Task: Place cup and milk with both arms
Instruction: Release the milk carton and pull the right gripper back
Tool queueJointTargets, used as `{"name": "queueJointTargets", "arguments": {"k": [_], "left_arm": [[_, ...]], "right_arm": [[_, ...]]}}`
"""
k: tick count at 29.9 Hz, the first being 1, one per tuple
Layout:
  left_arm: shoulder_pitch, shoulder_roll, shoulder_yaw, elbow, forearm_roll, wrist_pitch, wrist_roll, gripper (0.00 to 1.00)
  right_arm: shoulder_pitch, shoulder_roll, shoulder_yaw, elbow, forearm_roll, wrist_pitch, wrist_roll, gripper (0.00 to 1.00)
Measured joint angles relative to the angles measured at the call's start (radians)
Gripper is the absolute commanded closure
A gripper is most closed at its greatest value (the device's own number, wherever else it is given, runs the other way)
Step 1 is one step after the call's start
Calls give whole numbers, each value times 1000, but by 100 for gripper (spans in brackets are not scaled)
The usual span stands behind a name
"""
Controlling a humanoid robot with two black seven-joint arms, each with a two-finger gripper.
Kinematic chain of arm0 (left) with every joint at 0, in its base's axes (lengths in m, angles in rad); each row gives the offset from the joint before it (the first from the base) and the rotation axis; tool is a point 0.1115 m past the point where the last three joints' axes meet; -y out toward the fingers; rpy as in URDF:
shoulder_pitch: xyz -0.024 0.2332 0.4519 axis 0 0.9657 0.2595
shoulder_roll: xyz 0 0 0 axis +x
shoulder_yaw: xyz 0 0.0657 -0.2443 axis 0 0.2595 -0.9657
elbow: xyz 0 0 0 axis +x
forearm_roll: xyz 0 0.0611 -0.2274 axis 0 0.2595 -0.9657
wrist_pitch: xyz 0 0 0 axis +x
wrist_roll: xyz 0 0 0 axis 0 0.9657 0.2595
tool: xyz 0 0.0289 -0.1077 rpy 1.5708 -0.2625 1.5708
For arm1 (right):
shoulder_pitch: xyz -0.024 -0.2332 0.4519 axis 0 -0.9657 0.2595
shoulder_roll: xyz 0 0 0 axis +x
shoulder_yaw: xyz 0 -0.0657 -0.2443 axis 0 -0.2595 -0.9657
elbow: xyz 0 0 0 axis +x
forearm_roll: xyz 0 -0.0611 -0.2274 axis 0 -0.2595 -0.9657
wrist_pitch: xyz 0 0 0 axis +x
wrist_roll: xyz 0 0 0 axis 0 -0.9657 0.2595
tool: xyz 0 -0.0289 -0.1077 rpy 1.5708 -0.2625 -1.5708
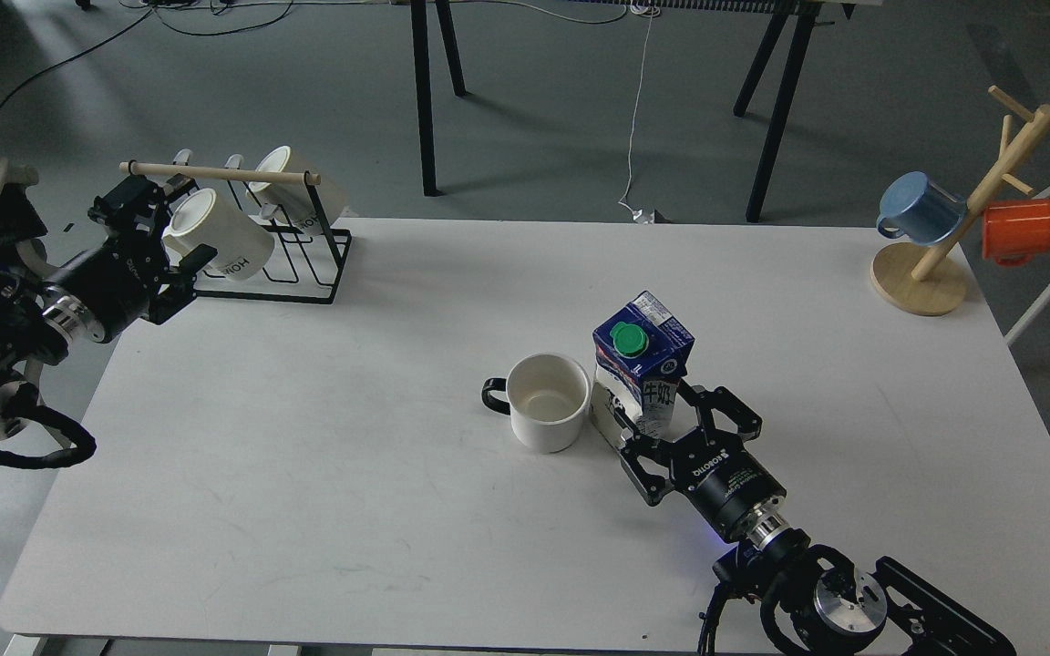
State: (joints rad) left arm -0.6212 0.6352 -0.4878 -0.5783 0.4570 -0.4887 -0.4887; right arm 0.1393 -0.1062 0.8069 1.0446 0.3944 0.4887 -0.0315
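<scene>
The cream-white cup [547, 402] with a black handle stands upright near the middle of the white table [306, 437]. The blue-and-white milk carton [642, 363] with a green cap stands upright right beside it, on its right and touching or nearly touching it. My right gripper [666, 421] comes in from the lower right. Its fingers are spread on either side of the carton's lower part, and it looks open. My left gripper [169, 232] is open and empty at the table's far left, by the mug rack.
A black wire rack [283, 246] with a wooden bar holds white lettered mugs at the back left, close to my left gripper. A wooden mug tree [931, 273] with a blue mug and an orange mug stands at the back right.
</scene>
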Motion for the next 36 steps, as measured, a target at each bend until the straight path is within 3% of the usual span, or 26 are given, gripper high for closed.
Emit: {"name": "queueJointTargets", "arguments": {"k": [8,15,20,26,30,36], "left_arm": [[-1,1,-1,0,0,0,0,1],[-2,2,-4,0,-1,0,0,1],[-3,2,-6,0,-2,0,0,1],[7,2,-5,0,-2,0,0,1],[23,2,-4,0,-5,0,0,1],[28,16,-7,0,-6,0,0,1]], "right_arm": [[-102,-106,10,156,0,0,-1,4],[-239,-338,61,306,10,0,6,4],[-329,-504,249,339,44,0,11,4],[-227,-669,402,231,110,0,12,4],[-58,-727,314,95,139,0,23,4],[98,-713,199,-28,146,0,38,4]]}}
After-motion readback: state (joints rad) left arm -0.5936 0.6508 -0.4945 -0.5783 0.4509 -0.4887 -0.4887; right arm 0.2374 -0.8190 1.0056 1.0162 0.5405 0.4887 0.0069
